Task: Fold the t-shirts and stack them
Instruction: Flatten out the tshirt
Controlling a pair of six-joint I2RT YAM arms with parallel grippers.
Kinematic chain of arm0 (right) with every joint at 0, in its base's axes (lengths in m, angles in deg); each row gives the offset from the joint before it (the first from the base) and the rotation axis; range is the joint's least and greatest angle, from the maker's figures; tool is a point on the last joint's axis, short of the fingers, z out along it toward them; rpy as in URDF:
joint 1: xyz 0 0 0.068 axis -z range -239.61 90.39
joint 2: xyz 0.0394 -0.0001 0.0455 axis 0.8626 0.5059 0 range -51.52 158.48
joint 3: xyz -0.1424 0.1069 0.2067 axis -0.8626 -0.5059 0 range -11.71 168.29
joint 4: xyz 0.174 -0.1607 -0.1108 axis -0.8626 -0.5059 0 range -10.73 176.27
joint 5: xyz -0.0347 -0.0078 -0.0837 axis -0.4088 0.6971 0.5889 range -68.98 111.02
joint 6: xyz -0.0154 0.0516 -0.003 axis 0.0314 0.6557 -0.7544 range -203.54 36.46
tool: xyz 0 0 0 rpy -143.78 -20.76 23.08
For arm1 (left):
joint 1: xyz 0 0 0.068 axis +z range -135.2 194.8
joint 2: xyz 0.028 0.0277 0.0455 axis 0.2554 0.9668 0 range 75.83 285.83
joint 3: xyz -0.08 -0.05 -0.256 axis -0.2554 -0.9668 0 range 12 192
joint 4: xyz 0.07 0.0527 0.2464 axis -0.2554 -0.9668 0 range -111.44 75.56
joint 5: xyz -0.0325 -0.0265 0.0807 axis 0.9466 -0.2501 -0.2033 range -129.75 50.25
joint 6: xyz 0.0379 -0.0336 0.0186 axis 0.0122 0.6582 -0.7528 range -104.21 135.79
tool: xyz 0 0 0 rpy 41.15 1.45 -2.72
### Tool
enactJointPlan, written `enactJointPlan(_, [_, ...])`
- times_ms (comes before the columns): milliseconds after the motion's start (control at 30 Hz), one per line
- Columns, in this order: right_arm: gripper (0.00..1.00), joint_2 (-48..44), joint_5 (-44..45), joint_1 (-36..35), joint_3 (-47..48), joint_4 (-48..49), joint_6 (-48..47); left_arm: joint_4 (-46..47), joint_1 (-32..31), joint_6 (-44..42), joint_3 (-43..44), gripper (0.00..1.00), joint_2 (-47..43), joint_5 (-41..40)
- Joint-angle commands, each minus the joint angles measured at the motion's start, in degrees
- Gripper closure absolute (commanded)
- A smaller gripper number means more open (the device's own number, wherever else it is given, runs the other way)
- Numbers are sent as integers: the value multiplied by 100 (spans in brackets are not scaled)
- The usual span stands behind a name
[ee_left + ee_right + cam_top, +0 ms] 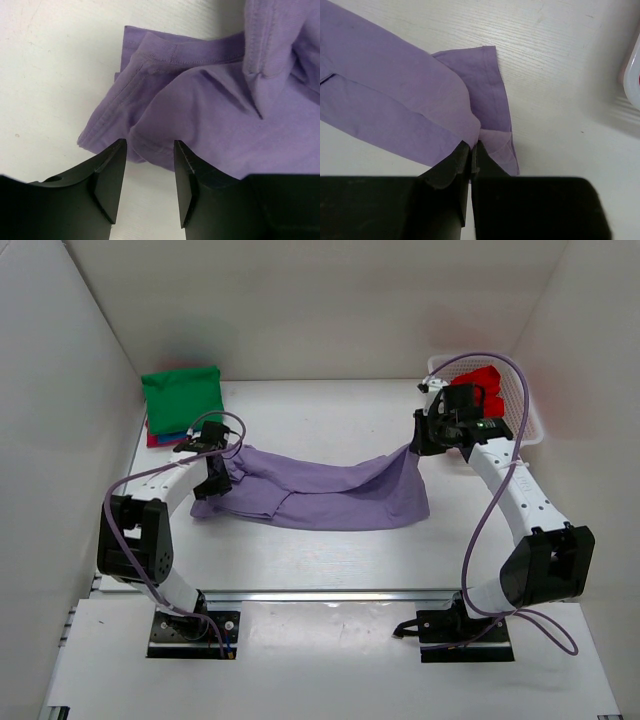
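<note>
The lavender-purple t-shirt (330, 492) lies stretched across the middle of the table. My right gripper (418, 445) is shut on its right edge and lifts that edge a little; the right wrist view shows the cloth (415, 100) pinched between the closed jaws (472, 146). My left gripper (213, 483) is open at the shirt's bunched left end (200, 95), its fingers (112, 170) just short of the cloth and holding nothing. A folded green shirt (182, 395) tops a stack at the back left, with blue and magenta or red edges (163, 438) showing beneath. A red shirt (486, 380) lies in the basket.
A white lattice basket (530, 420) stands at the back right, just behind my right arm. White walls close in the table on the left, back and right. A metal rail (330, 594) runs along the near edge.
</note>
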State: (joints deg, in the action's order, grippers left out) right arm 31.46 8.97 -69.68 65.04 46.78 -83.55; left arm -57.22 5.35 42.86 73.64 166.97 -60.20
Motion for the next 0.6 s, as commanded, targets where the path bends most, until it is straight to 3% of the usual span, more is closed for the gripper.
enactJointPlan(0, [99, -36, -17, -30, -99, 222, -34, 192, 14, -17, -83, 48, 1, -196])
enactJointPlan(300, [100, -80, -130, 13, -265, 240, -34, 420, 66, -26, -188, 53, 133, -556])
enactJointPlan(333, [100, -80, -87, 13, -214, 283, -25, 429, 75, -18, -171, 57, 115, -557])
enactJointPlan(467, [100, -106, -113, -4, -248, 266, -17, 412, 163, -44, -22, 93, 142, -697])
enactJointPlan(567, [100, -168, -17, 22, -283, 266, -25, 324, 294, -70, 145, 100, 72, -706])
